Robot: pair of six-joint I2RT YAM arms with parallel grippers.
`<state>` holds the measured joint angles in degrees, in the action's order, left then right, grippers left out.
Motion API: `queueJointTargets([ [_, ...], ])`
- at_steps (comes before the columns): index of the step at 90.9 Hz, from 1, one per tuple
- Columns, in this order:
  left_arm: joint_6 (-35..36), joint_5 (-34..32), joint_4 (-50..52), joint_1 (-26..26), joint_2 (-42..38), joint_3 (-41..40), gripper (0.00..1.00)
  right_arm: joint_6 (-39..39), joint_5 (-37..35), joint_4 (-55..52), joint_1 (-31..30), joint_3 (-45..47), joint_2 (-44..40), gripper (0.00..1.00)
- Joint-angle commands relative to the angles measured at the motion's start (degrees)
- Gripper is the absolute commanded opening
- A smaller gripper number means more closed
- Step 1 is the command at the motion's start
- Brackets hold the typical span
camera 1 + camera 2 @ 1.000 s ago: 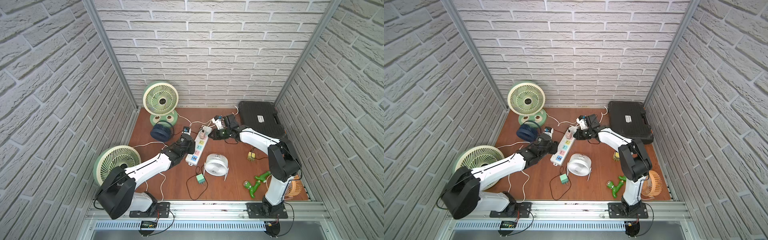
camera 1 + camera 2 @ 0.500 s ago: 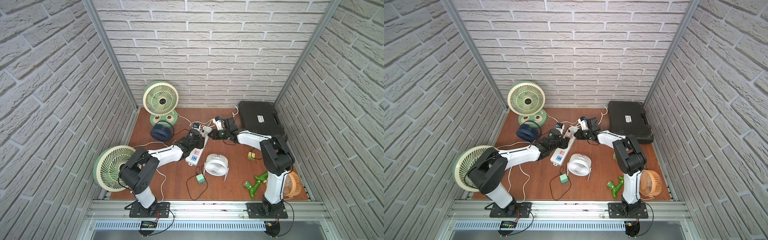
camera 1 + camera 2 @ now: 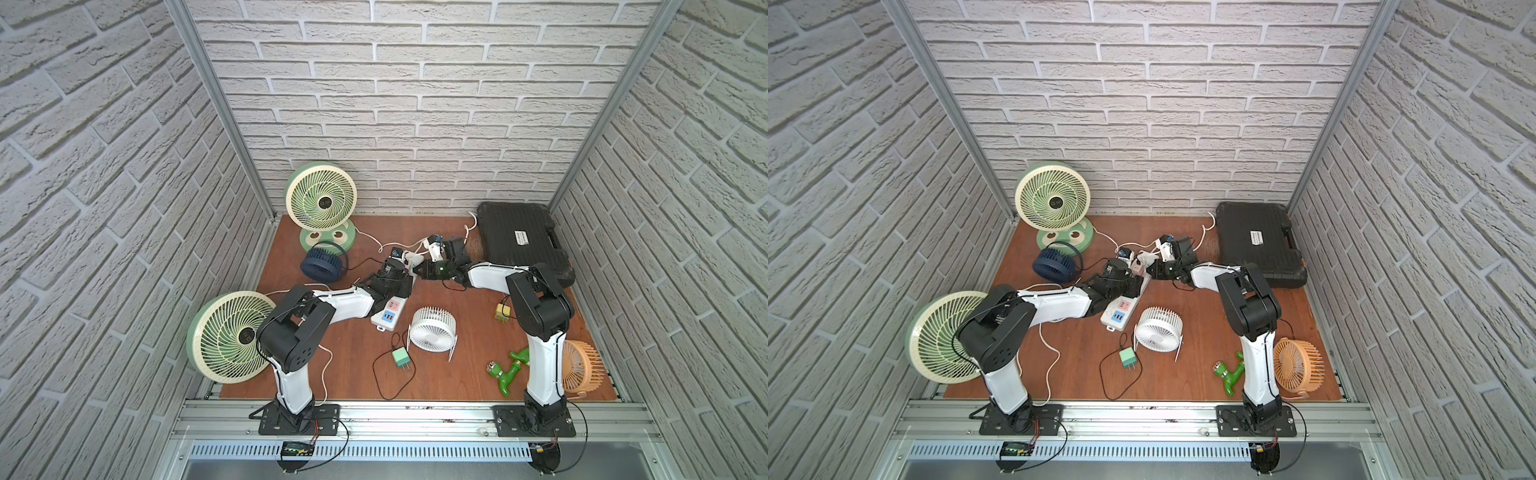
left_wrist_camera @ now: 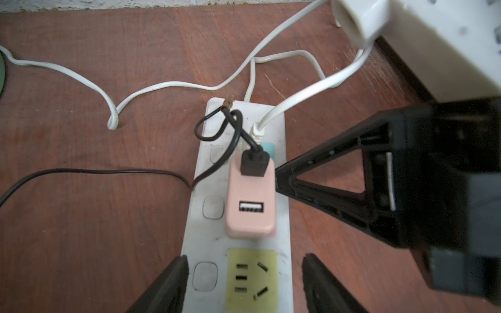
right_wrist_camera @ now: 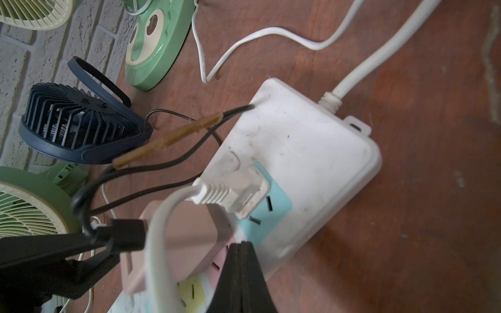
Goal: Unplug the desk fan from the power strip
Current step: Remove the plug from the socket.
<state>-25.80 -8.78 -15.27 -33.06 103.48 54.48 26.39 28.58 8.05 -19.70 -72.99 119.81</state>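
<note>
Nearest the bases: white round wire-grille desk fan (image 3: 432, 330) and mint-green square charger (image 3: 400, 357) with a black lead, both loose on the brown wooden tabletop (image 3: 457, 374), well apart from the action.

Next out: power strip (image 4: 203, 238), a long white bar with pastel socket faces, mid-table, running away from the left arm. The left gripper (image 4: 244, 257) is spread, one finger on each side of the bar at the yellow socket face (image 4: 252, 279). Can't tell if either finger touches, so I'd call the strip unclamped.

Next socket: pink rectangular USB adapter (image 4: 250, 200), seated, with a black USB plug (image 4: 253, 165) in its top. The right gripper (image 5: 240, 260) is pressed together, holding nothing, tip against the adapter's side.

Far socket, pale-blue socket face (image 5: 280, 202): flat white moulded plug (image 5: 233, 189), seated, on a white cord.

Beyond: navy round fan (image 3: 322, 266), pale-green pedestal fan (image 3: 322, 199) at the back wall.

Risks, my read:
- A closed tip shoving the adapter sideways skids the loose strip or levers the pins.
- Pulling up without a clamp lifts the whole strip.
- The black lead coils right by the white plug, so a snag drags both.
- Can't trace which lead feeds which fan, so the wrong plug may get pulled.
</note>
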Motion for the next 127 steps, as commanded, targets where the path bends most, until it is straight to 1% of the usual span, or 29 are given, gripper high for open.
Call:
queueJointTargets([
  [1,-0.8,0.5,-2.8,0.3,1.0,1.6,0.71,0.2,-0.4,1.7,0.2,-1.2,1.8,0.03],
  [24,-1.2,-0.5,-1.6,0.5,3.4,4.6,0.71,0.2,-2.1,0.5,0.1,-1.5,2.7,0.03],
  [57,-1.3,-2.8,3.0,0.6,7.6,10.8,0.65,0.2,-1.6,0.0,0.2,-1.4,2.6,0.03],
  [92,-1.4,-2.4,4.0,0.8,10.5,13.2,0.48,0.3,-1.4,-0.1,0.1,-1.5,3.2,0.03],
  [111,-0.9,-1.5,3.9,0.9,11.6,13.9,0.29,0.4,-1.4,-0.1,0.1,-1.7,3.8,0.03],
  [127,-0.5,-1.4,3.4,1.0,11.9,13.8,0.17,0.5,-1.4,-0.4,0.3,-2.1,4.1,0.03],
])
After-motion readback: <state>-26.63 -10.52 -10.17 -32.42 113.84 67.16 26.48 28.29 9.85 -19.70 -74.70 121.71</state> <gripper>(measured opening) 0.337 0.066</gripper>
